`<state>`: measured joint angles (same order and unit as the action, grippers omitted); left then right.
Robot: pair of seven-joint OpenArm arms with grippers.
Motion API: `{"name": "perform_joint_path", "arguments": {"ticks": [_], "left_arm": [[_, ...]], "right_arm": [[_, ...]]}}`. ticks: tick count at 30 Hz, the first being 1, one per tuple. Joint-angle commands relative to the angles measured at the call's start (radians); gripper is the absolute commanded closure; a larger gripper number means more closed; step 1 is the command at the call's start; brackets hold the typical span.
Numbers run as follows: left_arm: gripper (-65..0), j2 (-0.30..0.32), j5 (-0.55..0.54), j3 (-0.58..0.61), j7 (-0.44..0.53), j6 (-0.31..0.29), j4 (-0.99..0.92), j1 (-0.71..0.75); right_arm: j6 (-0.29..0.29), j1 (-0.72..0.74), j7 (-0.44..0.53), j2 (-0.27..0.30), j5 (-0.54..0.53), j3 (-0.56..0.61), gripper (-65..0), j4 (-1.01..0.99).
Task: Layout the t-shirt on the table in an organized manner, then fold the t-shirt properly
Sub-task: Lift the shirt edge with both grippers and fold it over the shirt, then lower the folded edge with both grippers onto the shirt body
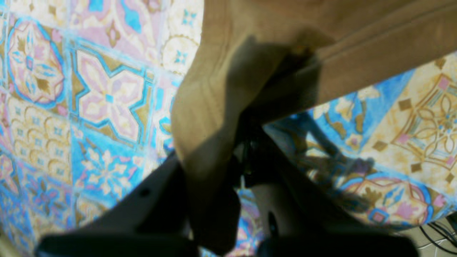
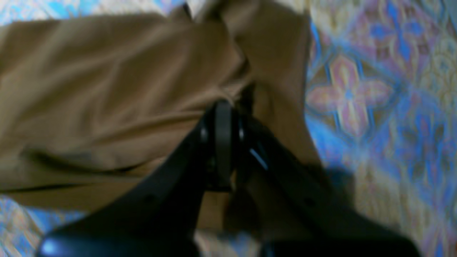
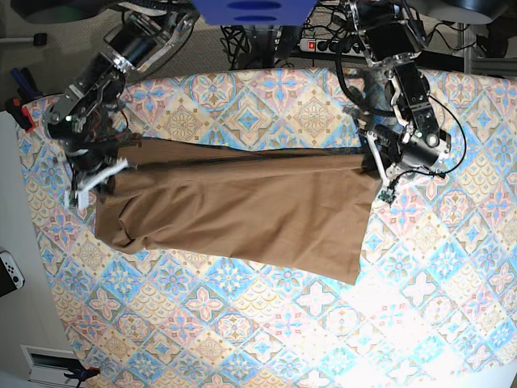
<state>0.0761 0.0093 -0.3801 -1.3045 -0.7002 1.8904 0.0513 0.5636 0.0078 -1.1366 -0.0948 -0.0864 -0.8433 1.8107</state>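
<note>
The tan-brown t-shirt (image 3: 242, 206) hangs stretched across the patterned table (image 3: 242, 323), pulled taut along its far edge between both arms. On the base view's right, my left gripper (image 3: 378, 166) is shut on a bunched corner of the t-shirt (image 1: 221, 89); in the left wrist view the left gripper (image 1: 246, 139) has cloth draped over its dark fingers. At the base view's left, my right gripper (image 3: 103, 174) is shut on the other end. The right wrist view shows the right gripper (image 2: 228, 107) pinching a gathered fold of the t-shirt (image 2: 107, 89). The shirt's near edge rests on the table.
A power strip with cables (image 3: 323, 44) lies behind the table's far edge. A white controller (image 3: 10, 273) sits on the floor at the left, beyond the table's edge. Bare patterned cloth (image 3: 266, 339) stretches in front of the shirt.
</note>
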Motion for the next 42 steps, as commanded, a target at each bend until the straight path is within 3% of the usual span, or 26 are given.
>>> {"name": "perform_joint_path", "arguments": {"ticks": [1,6,9,18,22,25,33,38,42], "left_arm": [[0.0,0.004,0.01,0.0,0.03,0.002,0.021,0.0],[0.0,0.0,0.008,0.0,0.245,0.002,0.051,0.083],[0.0,-0.029,0.008,-0.003,0.319,0.002,0.084,0.107],[0.0,-0.095,0.008,-0.007,0.332,0.002,0.12,0.112],[0.0,-0.144,-0.016,-0.069,0.228,0.002,0.12,0.115],[0.0,-0.178,-0.095,-0.165,0.119,0.002,0.119,0.088],[0.0,-0.178,-0.446,-0.337,-0.079,0.002,0.117,0.083],[0.0,-0.177,-0.659,-0.415,-0.092,0.002,0.117,0.074],[0.0,-0.183,-0.717,-0.477,-0.092,0.002,0.113,0.038]], "right_arm": [[-0.003,0.016,0.027,0.013,-0.016,0.003,0.0,0.016],[-0.003,0.016,0.027,0.013,-0.016,0.005,0.0,0.008],[-0.003,0.016,0.027,0.013,-0.016,0.005,0.0,-0.009],[-0.003,0.014,0.027,0.013,-0.016,0.005,0.0,-0.018],[-0.003,0.013,0.027,0.013,-0.016,0.005,0.0,-0.018],[-0.003,0.013,0.025,0.013,-0.016,0.005,0.0,-0.019],[-0.003,0.013,0.025,0.013,-0.016,0.006,0.0,-0.019],[-0.003,-0.001,0.025,0.013,-0.016,0.009,0.0,-0.019],[-0.003,-0.022,0.025,0.013,-0.016,0.045,0.0,-0.019]]}}
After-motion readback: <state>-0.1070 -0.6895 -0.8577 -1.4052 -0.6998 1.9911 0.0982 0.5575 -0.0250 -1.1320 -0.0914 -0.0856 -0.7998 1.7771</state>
